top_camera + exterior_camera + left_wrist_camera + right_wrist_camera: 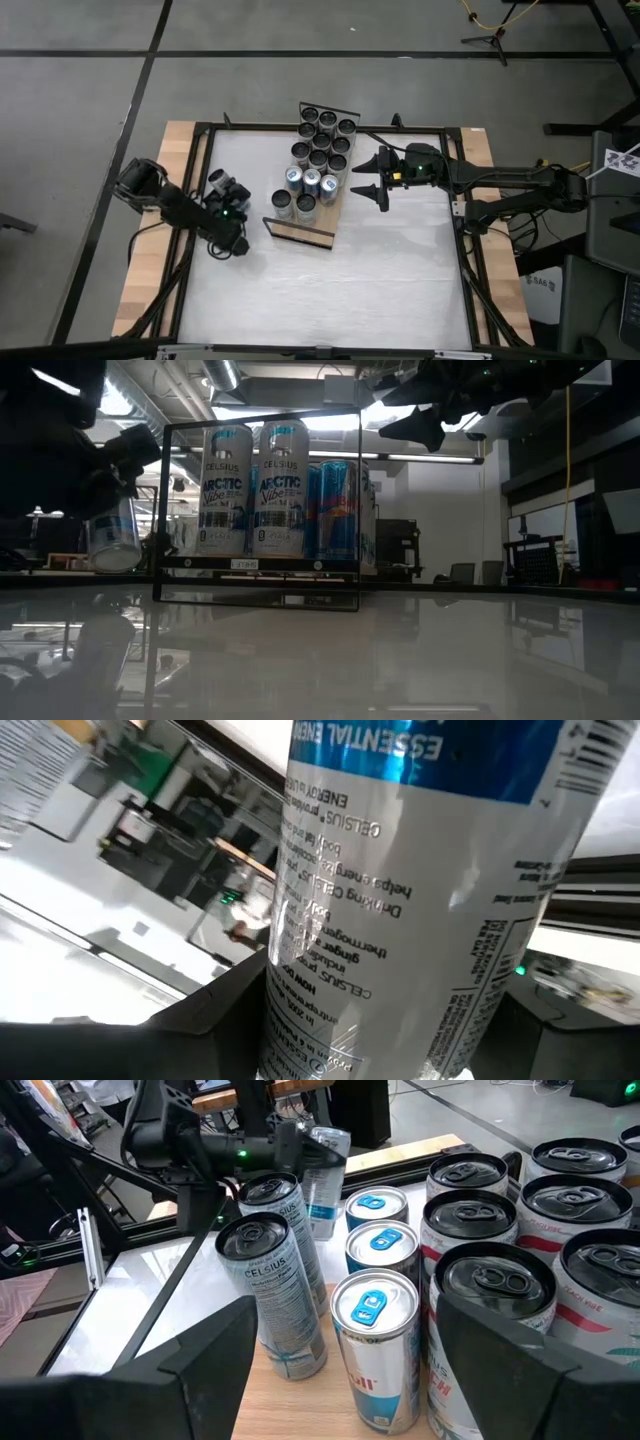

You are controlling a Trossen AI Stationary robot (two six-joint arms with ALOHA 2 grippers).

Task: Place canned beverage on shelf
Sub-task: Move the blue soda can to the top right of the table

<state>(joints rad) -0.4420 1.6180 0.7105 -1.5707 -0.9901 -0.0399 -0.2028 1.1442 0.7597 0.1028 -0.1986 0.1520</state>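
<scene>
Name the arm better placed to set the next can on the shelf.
Left. Its claw holds a Celsius can beside the shelf. The right claw hovers open and empty by the shelf's other side.

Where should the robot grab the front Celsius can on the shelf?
Probably its smooth middle, from the right gripper's side: the Celsius can stands upright at the shelf's open long edge, with Red Bull cans crowding beside it.

White surface (380,270) carries the light-wood shelf (300,232), set at a slant, and the shelf is packed with upright cans (320,158) between black wire rails.
</scene>
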